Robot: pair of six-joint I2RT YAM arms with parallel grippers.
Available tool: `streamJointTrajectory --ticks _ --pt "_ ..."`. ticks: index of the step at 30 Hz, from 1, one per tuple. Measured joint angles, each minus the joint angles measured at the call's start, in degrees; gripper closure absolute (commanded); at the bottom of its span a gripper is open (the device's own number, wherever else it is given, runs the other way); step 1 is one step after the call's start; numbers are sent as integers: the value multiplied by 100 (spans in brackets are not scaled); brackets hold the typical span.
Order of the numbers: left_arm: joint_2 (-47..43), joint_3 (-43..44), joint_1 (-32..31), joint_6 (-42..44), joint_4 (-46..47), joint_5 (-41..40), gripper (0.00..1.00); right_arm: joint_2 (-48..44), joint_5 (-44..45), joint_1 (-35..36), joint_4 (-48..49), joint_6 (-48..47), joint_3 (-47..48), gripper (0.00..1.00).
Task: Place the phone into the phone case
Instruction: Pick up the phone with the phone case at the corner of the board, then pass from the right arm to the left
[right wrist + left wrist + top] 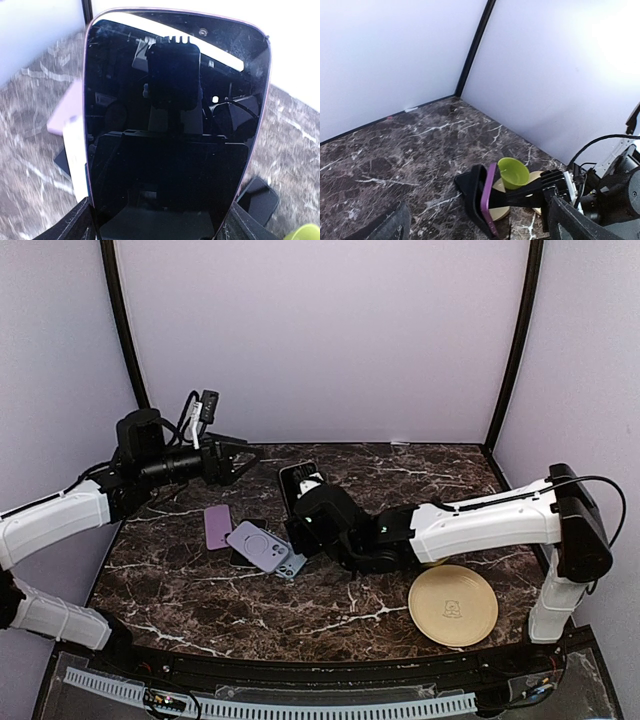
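My right gripper (308,508) is shut on a phone (297,483) and holds it upright above the table, left of centre. In the right wrist view the phone's black screen (175,125) fills the frame between my fingers (75,225). In the left wrist view the phone (489,200) is edge-on and shows a purple rim. A lilac phone case (258,544) lies flat on the table just left of the held phone. My left gripper (236,462) hovers open and empty over the back left, apart from the phone; both of its fingers (385,225) show in the left wrist view.
A pink-purple flat phone or case (217,526) lies left of the lilac case, a dark flat item under it, and a bluish phone (292,565) at its right. A tan plate (452,604) sits front right. A green cup (513,172) stands by the plate.
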Motion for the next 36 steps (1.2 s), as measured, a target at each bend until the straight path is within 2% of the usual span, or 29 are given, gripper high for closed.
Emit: streamJointTrajectory --ticks 5,7,13,17,20,24,26,33,36 --pt "264 -273 -304 -516 986 302 6 -4 109 -13 586 -297 26 72" --pt "391 -442 -409 -649 1180 350 15 -4 107 -13 658 -361 57 72" --pt "511 -577 -496 -826 1311 295 43 -2 50 -13 774 -446 181 72" --pt "529 -577 -564 -844 1412 214 51 -2 -22 -11 868 -527 214 72" --pt "605 -577 -658 -844 1436 210 53 4 -72 -11 885 -603 251 72" --pt "763 -575 -750 -844 1425 188 75 4 -125 -7 898 -656 271 72" --pt "800 -575 -763 -852 1401 136 81 4 -146 -4 896 -671 271 72" --pt "802 -575 -763 -782 1436 133 97 2 -221 -9 927 -673 269 70" --pt "809 -575 -761 -778 1438 168 100 -2 -234 -11 988 -682 225 62"
